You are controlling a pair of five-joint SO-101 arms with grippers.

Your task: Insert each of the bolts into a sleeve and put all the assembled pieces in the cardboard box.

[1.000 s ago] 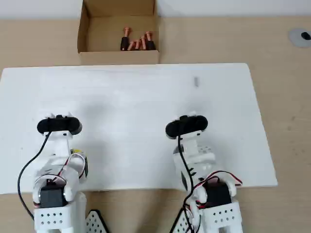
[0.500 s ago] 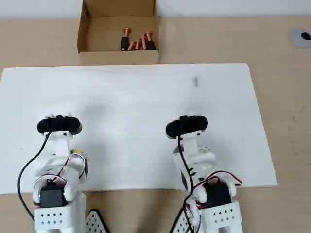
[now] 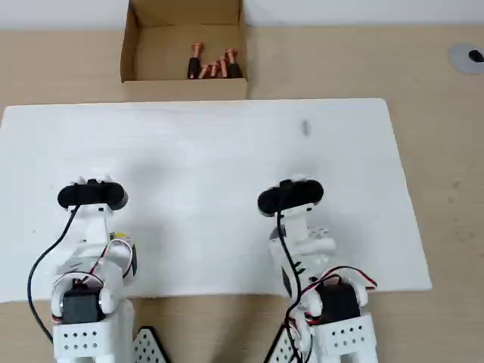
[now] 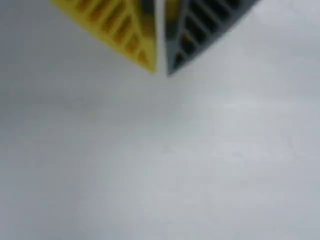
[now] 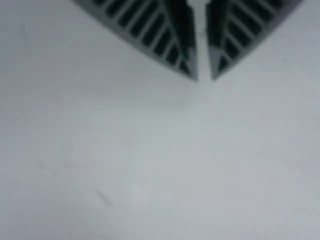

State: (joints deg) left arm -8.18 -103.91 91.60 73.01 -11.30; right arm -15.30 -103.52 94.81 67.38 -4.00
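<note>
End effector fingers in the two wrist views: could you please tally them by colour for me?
Yellow finger: 1, on the left end effector.
Dark grey fingers: 3, one on the left, two on the right end effector.
Total: 4.

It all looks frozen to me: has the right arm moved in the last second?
No. The right arm keeps the same place against the white mat's near edge and the cardboard box.

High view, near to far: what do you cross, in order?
Left arm and right arm side by side → white board → cardboard box → assembled pieces inside it.
</note>
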